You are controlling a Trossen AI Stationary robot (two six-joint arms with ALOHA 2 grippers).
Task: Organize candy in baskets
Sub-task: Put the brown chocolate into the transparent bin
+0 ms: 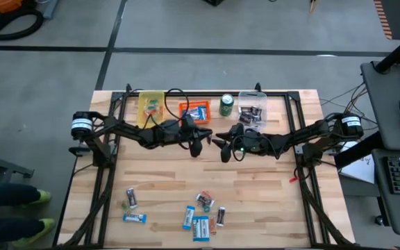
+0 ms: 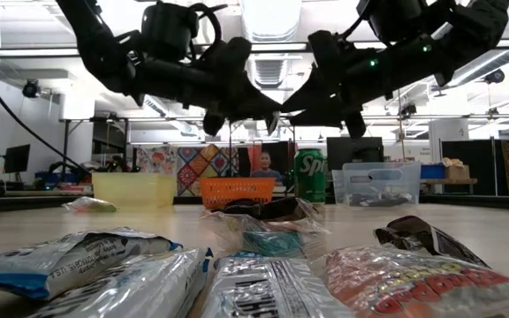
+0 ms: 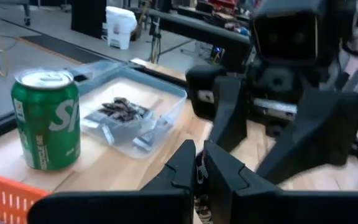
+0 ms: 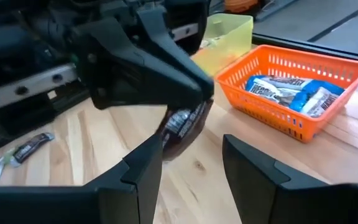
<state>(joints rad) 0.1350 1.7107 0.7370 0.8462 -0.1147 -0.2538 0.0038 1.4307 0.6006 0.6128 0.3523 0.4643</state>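
Over the table's middle my two grippers face each other, fingertips close together. My left gripper (image 1: 198, 144) (image 3: 197, 163) is shut on a dark brown mini bar (image 4: 182, 127). My right gripper (image 1: 223, 148) (image 4: 191, 158) stands open, its fingers pointing at the bar from the right with the bar just beyond the gap. A yellow basket (image 1: 149, 106), an orange basket (image 1: 195, 111) holding blue-and-white bars, and a clear basket (image 1: 252, 110) holding dark bars stand on the table along its far edge. Loose candy (image 1: 200, 223) lies near the front edge. My left gripper pinches the dark mini bar by its upper end (image 4: 196, 111) between its two fingertips (image 4: 179, 78). The fingers come nearly level from the table's left. The bar hangs below them, tilted, clear of the table.
A green soda can (image 1: 227, 104) stands between the orange and clear baskets. The dark frame rails run along the table's far edge and sides. Several wrapped pieces (image 2: 263, 283) lie scattered by the near edge, with bare wood between them and the grippers.
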